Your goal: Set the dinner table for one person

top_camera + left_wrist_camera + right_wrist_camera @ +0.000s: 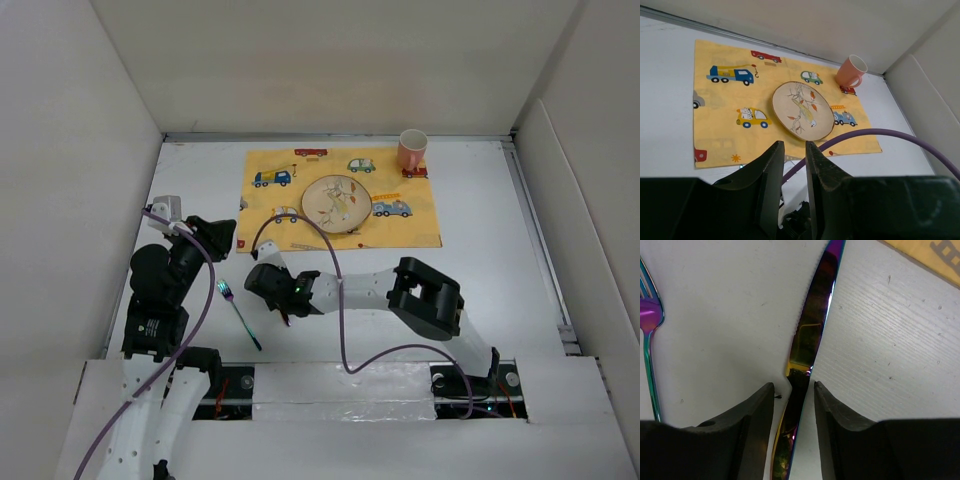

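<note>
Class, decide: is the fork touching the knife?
Apart. The right wrist view shows bare dinner table between the fork and the knife.

I count one yellow placemat (420, 225), one round plate (336, 203), one pink mug (411, 150), one rainbow fork (238, 313) and one rainbow knife (810, 330).

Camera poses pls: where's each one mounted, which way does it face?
Top external: above and behind the bases, looking down on the dinner table; left arm and right arm show.
Left wrist: raised, facing the far wall across placemat, plate, mug; left gripper shows.
Right wrist: close, looking down at knife and fork; right gripper straddles the knife.
Shared: top and left wrist see placemat, plate, mug; top and right wrist see the fork.
</note>
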Tool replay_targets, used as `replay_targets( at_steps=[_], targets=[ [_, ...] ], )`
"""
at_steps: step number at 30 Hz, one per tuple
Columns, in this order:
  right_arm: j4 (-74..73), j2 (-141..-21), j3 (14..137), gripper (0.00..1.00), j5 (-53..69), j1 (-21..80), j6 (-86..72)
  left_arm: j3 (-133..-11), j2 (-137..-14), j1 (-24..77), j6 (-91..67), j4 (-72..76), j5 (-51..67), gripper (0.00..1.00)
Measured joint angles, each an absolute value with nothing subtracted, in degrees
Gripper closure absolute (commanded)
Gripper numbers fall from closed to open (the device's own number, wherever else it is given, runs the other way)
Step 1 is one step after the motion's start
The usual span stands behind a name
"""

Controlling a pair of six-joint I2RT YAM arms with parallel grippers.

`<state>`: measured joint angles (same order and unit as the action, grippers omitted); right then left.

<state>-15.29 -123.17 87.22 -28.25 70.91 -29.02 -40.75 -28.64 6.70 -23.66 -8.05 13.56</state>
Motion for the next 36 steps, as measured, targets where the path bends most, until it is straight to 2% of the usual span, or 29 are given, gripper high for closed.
replay_targets(
  at_steps=[11,17,36],
  targets=[
    [-12.3,-122.0,84.0,0.77,-30.0,70.8,-31.4,-40.8,-28.4,6.7,-23.6,-9.0,12.6,0.79],
    [-11.0,-119.6,80.2,0.99,-30.2,70.5,-32.5,-41.0,-28.2,6.7,-23.6,-9.3,11.9,0.8],
    [-13.3,-108.9,73.3,1.0,-30.0,69.1,-32.3,-41.3,-28.2,6.7,-23.4,-9.4,11.5,0.82]
  ],
)
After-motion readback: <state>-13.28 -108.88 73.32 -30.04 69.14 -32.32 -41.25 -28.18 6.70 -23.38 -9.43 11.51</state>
